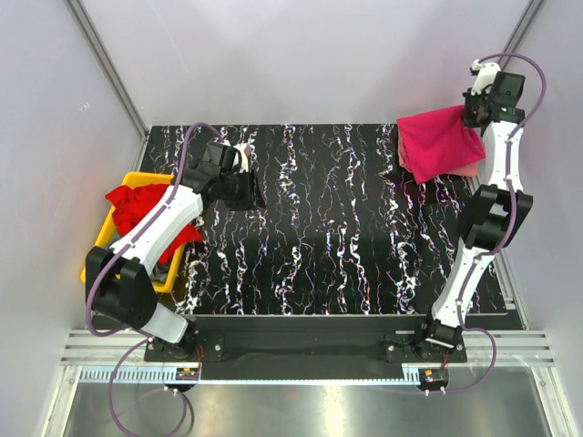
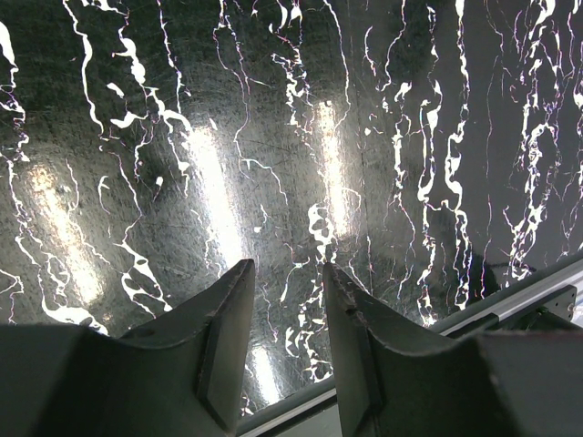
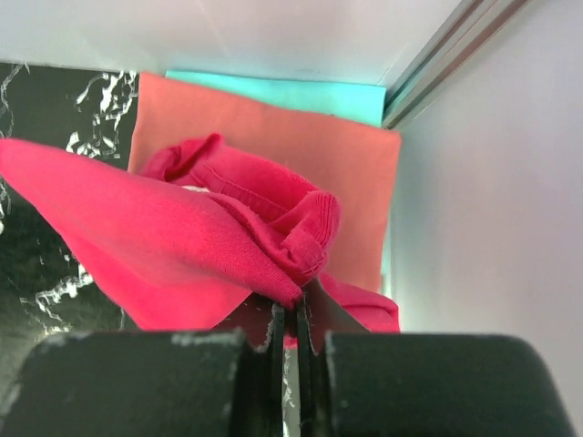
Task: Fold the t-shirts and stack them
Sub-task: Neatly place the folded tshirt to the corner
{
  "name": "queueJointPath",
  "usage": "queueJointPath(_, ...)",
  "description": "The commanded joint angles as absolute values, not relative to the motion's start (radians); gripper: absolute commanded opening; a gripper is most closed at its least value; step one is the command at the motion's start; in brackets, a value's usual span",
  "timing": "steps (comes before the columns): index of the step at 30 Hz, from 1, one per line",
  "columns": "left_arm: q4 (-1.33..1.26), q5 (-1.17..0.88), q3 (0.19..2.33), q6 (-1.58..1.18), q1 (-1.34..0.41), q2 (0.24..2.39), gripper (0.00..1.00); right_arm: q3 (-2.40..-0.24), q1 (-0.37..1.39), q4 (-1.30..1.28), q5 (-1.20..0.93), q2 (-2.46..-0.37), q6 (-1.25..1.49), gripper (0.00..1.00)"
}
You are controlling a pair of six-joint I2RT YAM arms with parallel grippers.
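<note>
A yellow bin (image 1: pixel 98 246) and a black table (image 1: pixel 337 228)
The bin sits at the left of the frame, by the table's edge. White squiggly lines run all over the table.

I stand in a laboratory test cell. White panels (image 1: pixel 301 55) in aluminium framing (image 1: pixel 107 66) enclose my black marbled table (image 1: pixel 328 228). My bases (image 1: pixel 182 344) bolt to a black plate (image 1: pixel 310 339).

Black table top (image 1: pixel 328 237) with white marbled veining is taking up most of the base of the enclosure. Plain pale walls (image 1: pixel 301 55) are closing in its far, left and right edges. Aluminium posts (image 1: pixel 109 68) are running up from both far corners. Slotted aluminium rails (image 1: pixel 310 350) are lying along the near edge, with a brushed metal sheet (image 1: pixel 301 410) beyond them. Light is glaring off the top in long bright streaks (image 2: pixel 214 191).
</note>
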State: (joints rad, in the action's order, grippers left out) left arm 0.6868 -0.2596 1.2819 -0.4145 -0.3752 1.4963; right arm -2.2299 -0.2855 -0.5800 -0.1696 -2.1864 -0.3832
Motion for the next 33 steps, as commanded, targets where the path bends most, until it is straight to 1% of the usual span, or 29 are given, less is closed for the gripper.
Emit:
queueJointPath(1, 0.66, -0.275, 1.279, -0.397, -0.38, 1.503, 0.41, -2.345, -0.319, -0.569, -0.277, -2.255, -0.253, 0.0)
queueJointPath(4, 0.661, -0.268, 1.279, -0.394, -0.382, 1.505, 0.41, -2.39, -0.345, -0.583, -0.326, -2.316, -0.219, 0.0)
queueJointPath(7, 0.663, -0.27, 1.282, -0.396, -0.38, 1.509, 0.41, -2.37, -0.347, -0.598, -0.369, -2.31, -0.235, 0.0)
queueJointPath(9, 0.664, -0.275, 1.284, -0.396, -0.382, 1.508, 0.4, -2.329, -0.345, -0.595, -0.397, -2.266, -0.241, 0.0)
queueJointPath(12, 0.663, -0.273, 1.282, -0.396, -0.382, 1.499, 0.4, -2.191, -0.342, -0.581, -0.416, -2.165, -0.258, 0.0)
queueJointPath(16, 0.664, -0.27, 1.287, -0.396, -0.382, 1.49, 0.4, -2.112, -0.309, -0.61, -0.445, -2.022, -0.27, 0.0)
queueJointPath(19, 0.664, -0.275, 1.287, -0.394, -0.382, 1.48, 0.4, -2.118, -0.253, -0.698, -0.439, -1.979, -0.29, 0.0)
queueJointPath(22, 0.664, -0.287, 1.289, -0.396, -0.382, 1.47, 0.4, -2.105, -0.209, -0.733, -0.433, -1.953, -0.275, 0.0)
queueJointPath(27, 0.661, -0.293, 1.282, -0.396, -0.382, 1.45, 0.4, -2.069, -0.127, -0.71, -0.475, -1.904, -0.21, 0.0)
queueJointPath(29, 0.66, -0.296, 1.279, -0.397, -0.382, 1.447, 0.4, -2.082, -0.12, -0.698, -0.518, -1.91, -0.172, 0.0)
queueJointPath(32, 0.657, -0.296, 1.275, -0.396, -0.382, 1.439, 0.4, -2.131, -0.121, -0.709, -0.497, -1.959, -0.156, 0.0)
queueJointPath(33, 0.658, -0.295, 1.273, -0.396, -0.382, 1.439, 0.4, -2.179, -0.123, -0.724, -0.488, -1.982, -0.163, 0.0)
